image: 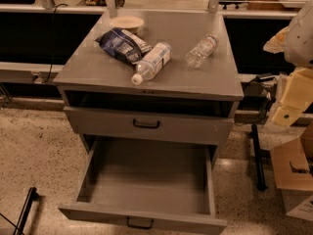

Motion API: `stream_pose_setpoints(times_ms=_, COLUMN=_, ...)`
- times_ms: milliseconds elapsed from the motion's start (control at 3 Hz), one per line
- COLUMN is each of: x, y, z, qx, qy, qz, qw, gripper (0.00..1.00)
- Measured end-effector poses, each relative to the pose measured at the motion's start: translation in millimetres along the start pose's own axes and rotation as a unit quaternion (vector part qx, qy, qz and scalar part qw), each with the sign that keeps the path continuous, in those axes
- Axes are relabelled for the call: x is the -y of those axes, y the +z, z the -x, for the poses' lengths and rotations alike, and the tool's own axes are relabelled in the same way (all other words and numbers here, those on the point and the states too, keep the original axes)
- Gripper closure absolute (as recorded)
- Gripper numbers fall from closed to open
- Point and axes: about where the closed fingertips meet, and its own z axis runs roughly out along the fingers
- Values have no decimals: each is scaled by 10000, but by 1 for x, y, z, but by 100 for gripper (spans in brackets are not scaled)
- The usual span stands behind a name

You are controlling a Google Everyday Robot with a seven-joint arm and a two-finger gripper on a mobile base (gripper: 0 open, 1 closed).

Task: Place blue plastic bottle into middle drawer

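The clear, blue-labelled plastic bottle (152,62) lay on the grey metal bench (88,62), upper centre; the deep grey drawer (146,180) below stood open; the pale hand (288,107) hung at the right edge, its grip open and empty.

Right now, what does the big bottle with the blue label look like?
The blue plastic bottle is clear plastic with a white cap and a blue-and-white label. It lies on its side on the grey cabinet top, cap toward the front edge, seemingly touching a blue snack bag. The gripper hangs far right, apart from it.
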Motion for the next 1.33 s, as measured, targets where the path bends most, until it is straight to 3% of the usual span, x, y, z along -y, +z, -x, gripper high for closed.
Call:
stream_pose_setpoints(times_ms=667, x=3, y=-1, z=4, qx=-111, qy=-166, qz=-71, qw=9998, gripper=0)
stream_pose_setpoints(times_ms=1000, x=16, y=18, z=30, qx=-251, qy=-869, qz=-269, qw=9955, gripper=0)
stream_pose_setpoints(times_ms=1333, x=12, y=31, z=64, qx=-65, qy=-1813, qz=-613, qw=9815, gripper=0)
